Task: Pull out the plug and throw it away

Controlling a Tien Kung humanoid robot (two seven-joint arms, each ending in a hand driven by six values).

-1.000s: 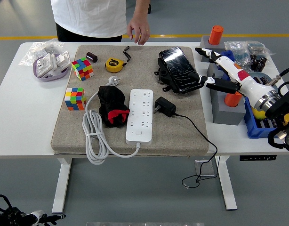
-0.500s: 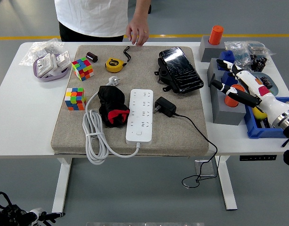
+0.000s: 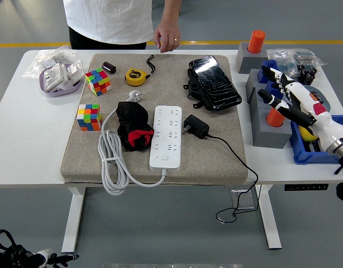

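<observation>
The black plug adapter [image 3: 195,125] lies on the grey mat [image 3: 216,156], just right of the white power strip [image 3: 166,137]. Its prongs point at the strip but sit outside the sockets. Its thin black cable [image 3: 238,167] runs over the mat's front right corner and hangs below the table. My right hand [image 3: 279,88], white with black fingers, hovers open over the grey blocks at the right, well away from the plug and holding nothing. My left hand [image 3: 26,258] hangs low at the bottom left corner, below the table.
A person stands at the far side with one hand [image 3: 167,39] above the mat's far edge. On the mat lie a black pouch [image 3: 213,82], a black-and-red cloth [image 3: 132,127], two colour cubes [image 3: 98,81], a tape measure [image 3: 136,76] and the strip's coiled white cord [image 3: 113,162]. Grey blocks [image 3: 269,131] and a blue bin [image 3: 314,151] stand at the right.
My right hand has pulled back to the right, from beside the black pouch to above the grey blocks. The person's hand has shifted slightly. The plug has not moved.
</observation>
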